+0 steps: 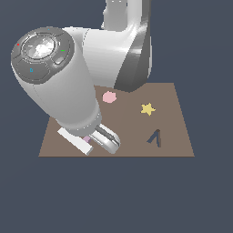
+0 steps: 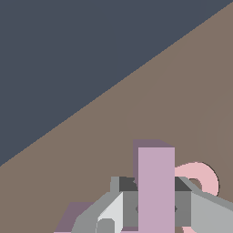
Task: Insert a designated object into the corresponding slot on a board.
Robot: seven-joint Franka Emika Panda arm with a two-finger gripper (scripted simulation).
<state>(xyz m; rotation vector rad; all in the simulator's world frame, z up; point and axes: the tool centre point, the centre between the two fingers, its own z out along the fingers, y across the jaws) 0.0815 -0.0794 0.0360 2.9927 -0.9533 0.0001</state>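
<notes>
So the claw (image 2: 156, 208) is pinching the lilac L block (image 2: 156, 182), one grey finger (image 2: 125, 207) tight on each side of the upright lilac bar, which sticks up between and past the fingertips in the wrist view. A darker purple patch, apparently the shaded side of the block's other arm, shows just beside the claw. Right behind the claw in that same view you can see a pink curved piece (image 2: 202, 175), looks like the round bit of the pink R, lying flat on the board and partly hidden by one finger. In the exterior view the claw (image 1: 98, 141) sits low over the board's near corner at the exterior view's left, and only a tiny sliver of lilac (image 1: 86, 139) peeks out under the big white arm. Well away from the claw, toward the exterior view's right, there's the dark V-shaped recess (image 1: 155, 138), and further back the yellow star (image 1: 147, 108) and the pink hexagon (image 1: 109, 97). Can't spot the L-shaped slot anywhere; the arm covers a good chunk of the board.
</notes>
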